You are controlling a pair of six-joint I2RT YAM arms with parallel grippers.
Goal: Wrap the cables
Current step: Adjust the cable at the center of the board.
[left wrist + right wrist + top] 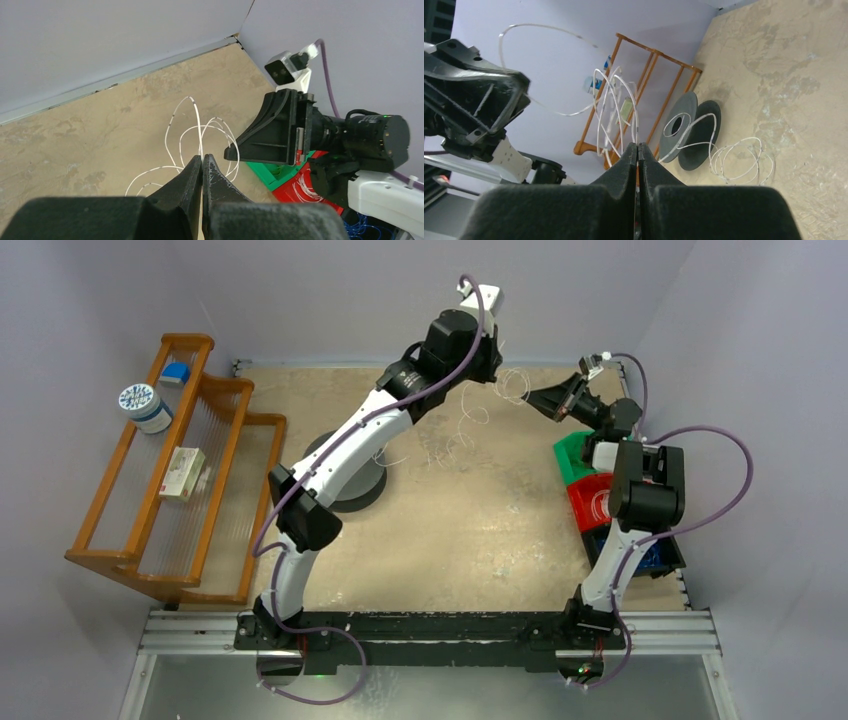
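Top view overhead, far. Wrist views close, facing each other, share cables (199, 127).

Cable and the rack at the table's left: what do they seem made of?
Cable: probably plastic-sheathed wire, whitish and slightly glossy. It holds springy loops in the air. Rack: wood by its look, orange-brown with a smooth, likely varnished finish on squared bars.

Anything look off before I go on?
The wire hangs in loose, uneven loops between the left gripper and right gripper, both shut on it; its tail sprawls over the table. Nothing looks broken or spilled.
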